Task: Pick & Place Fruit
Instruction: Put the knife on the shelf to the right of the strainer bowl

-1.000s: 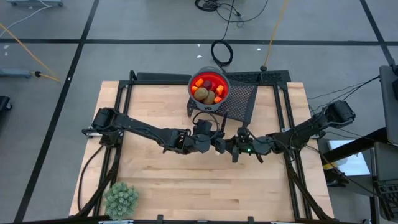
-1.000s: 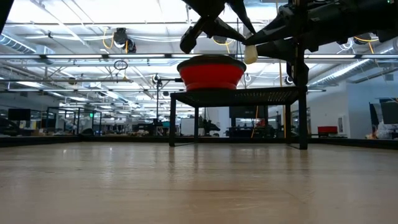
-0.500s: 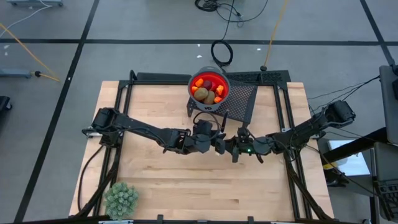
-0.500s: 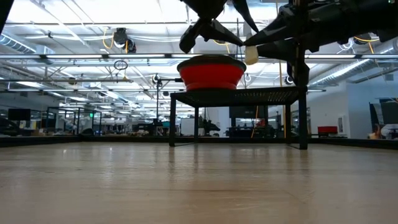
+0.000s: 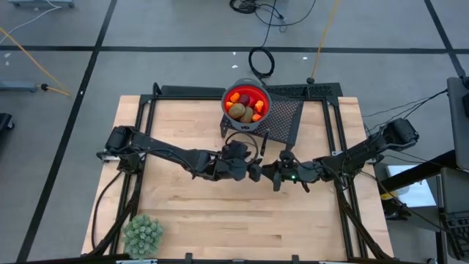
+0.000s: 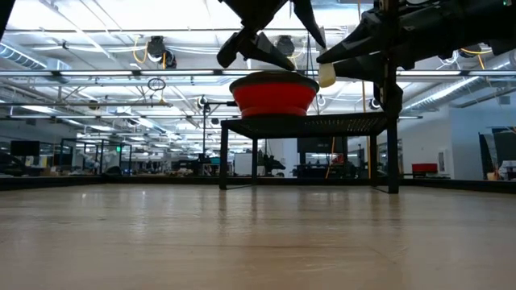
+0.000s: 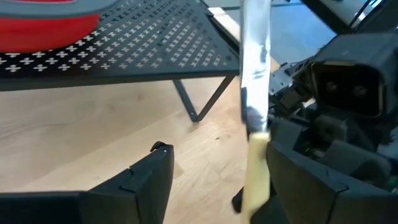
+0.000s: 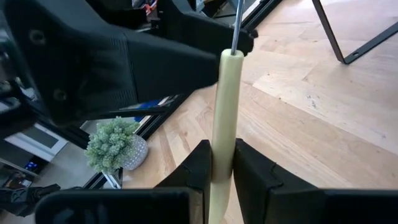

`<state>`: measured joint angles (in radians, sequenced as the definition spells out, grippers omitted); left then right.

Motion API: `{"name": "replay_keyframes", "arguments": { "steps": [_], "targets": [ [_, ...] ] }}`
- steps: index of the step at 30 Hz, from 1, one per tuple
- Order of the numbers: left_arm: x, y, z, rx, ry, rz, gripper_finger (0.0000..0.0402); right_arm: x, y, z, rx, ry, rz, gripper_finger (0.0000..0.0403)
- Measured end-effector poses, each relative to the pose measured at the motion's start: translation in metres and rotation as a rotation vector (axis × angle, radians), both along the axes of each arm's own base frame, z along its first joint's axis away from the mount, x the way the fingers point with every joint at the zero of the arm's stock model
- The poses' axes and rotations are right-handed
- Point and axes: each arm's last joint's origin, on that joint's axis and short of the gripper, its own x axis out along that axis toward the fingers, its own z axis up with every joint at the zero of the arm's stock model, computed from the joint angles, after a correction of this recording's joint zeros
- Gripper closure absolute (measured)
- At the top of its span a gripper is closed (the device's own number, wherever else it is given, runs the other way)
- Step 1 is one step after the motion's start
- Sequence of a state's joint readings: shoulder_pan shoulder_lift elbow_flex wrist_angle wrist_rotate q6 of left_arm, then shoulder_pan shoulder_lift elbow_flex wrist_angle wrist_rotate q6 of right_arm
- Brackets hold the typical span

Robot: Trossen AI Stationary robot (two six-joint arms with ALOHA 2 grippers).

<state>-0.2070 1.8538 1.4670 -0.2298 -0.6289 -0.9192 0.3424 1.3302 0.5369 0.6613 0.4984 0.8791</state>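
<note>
1. Fruit (image 5: pixel 246 106): all visible pieces lie inside the red bowl (image 6: pixel 273 98). The high view shows 2 brown ovals, dark red round pieces and orange pieces in it. No piece lies on the worktop (image 5: pixel 220 220).

2. Bowl: it rests on the near-left part of the black perforated stand (image 7: pixel 130 50), which occupies the far middle of the worktop.

3. Right gripper (image 5: pixel 266 172): it sits above the middle of the worktop, in front of the stand. Its fingers (image 8: pixel 252 168) are clamped together on the pale yellow handle of the knife (image 8: pixel 224 118). In the right wrist view the handle runs out from between the 2 fingers and a thin metal blade continues beyond its end.

4. Left gripper (image 5: pixel 253 167): it sits just beside the right gripper, tip to tip. Its fingers (image 7: pixel 140 180) stand apart, 1 on either side of the knife. In the left wrist view the blade and handle show against 1 finger, with a clear gap to the other. Whether that finger touches the knife cannot be told.

5. Low view: both grippers hang well above the worktop, at about bowl height.

6. A pale green spiky plant ball (image 5: pixel 142 235) stands at the near-left corner of the worktop, well apart from both arms.
</note>
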Motion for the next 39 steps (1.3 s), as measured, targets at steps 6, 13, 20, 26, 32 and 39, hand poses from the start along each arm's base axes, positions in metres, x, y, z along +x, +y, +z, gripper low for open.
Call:
{"name": "replay_keyframes", "arguments": {
  "steps": [6,13,20,26,32,39],
  "targets": [
    [-0.007,0.001,0.001,0.009,0.06,0.0,0.0131,-0.006,-0.001,0.008,0.002,-0.012,-0.005,0.0365],
    [-0.016,0.003,0.013,0.007,0.062,0.004,0.013,-0.023,-0.001,0.021,-0.009,0.015,-0.035,0.0365],
    [-0.019,0.0,0.011,-0.022,0.082,0.01,0.013,-0.045,-0.012,0.028,0.042,-0.001,-0.063,0.0365],
    [-0.024,-0.011,0.008,-0.027,0.11,-0.008,0.013,-0.069,-0.028,0.025,0.14,-0.083,-0.115,0.0366],
    [-0.025,-0.02,0.009,-0.001,0.111,-0.047,0.013,-0.084,-0.046,0.033,0.208,-0.175,-0.123,0.0366],
    [-0.028,-0.028,0.008,0.02,0.13,-0.077,0.013,-0.088,-0.079,0.035,0.319,-0.199,-0.082,0.0366]
  ]
}}
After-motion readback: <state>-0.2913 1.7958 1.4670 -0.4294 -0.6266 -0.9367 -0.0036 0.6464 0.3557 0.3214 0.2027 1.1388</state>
